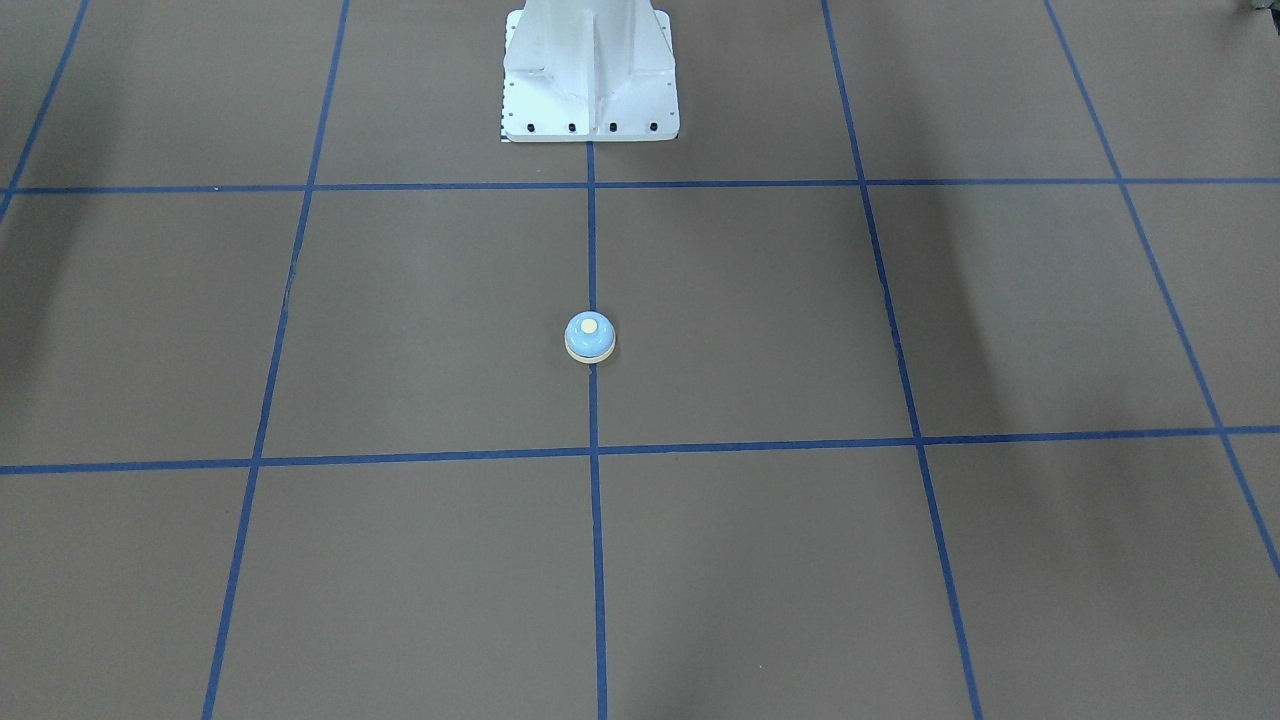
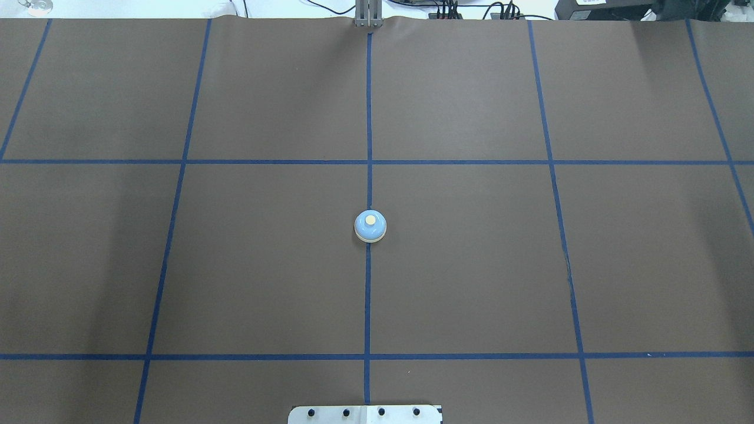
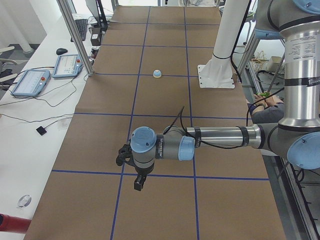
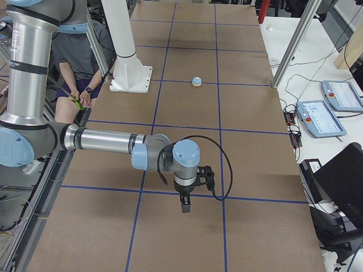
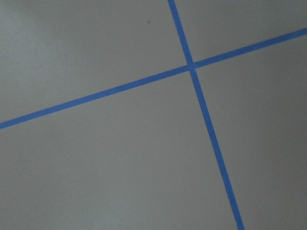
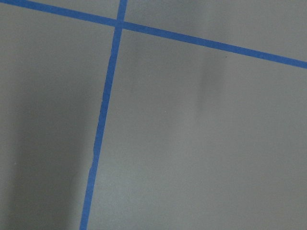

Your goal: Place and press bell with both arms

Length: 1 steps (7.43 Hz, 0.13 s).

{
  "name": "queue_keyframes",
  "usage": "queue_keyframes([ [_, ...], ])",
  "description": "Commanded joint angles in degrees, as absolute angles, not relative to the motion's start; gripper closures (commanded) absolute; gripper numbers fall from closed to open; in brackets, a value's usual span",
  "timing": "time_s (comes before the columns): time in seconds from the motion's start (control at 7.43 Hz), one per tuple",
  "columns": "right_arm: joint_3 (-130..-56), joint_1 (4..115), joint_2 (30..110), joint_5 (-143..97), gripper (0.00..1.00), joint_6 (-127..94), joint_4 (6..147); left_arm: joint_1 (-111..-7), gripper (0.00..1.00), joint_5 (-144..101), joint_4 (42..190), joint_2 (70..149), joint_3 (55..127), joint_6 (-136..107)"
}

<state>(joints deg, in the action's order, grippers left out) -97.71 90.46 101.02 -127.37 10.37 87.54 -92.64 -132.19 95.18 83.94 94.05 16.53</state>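
The light-blue bell [image 2: 370,226] with a cream button stands upright on the centre blue line of the brown table, a short way in front of the pedestal. It also shows in the front view [image 1: 589,336], the left side view [image 3: 157,73] and the right side view [image 4: 197,81]. Neither gripper is near it. My left gripper [image 3: 138,183] hangs over the table at my left end and shows only in the left side view. My right gripper [image 4: 185,205] hangs over my right end and shows only in the right side view. I cannot tell whether either is open or shut.
The white bolted pedestal [image 1: 588,75] stands behind the bell. Both wrist views show only brown table with crossing blue tape lines [image 5: 192,67]. A person [image 4: 85,62] sits behind the pedestal. Teach pendants [image 4: 320,116] lie on the white benches beside the table.
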Motion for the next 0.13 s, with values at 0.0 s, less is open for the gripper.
queue_keyframes([
  [0.0,-97.91,90.53,100.81,-127.44,0.0,10.37,87.54,-92.64,0.0,-132.19,95.19,83.94,94.04,16.52],
])
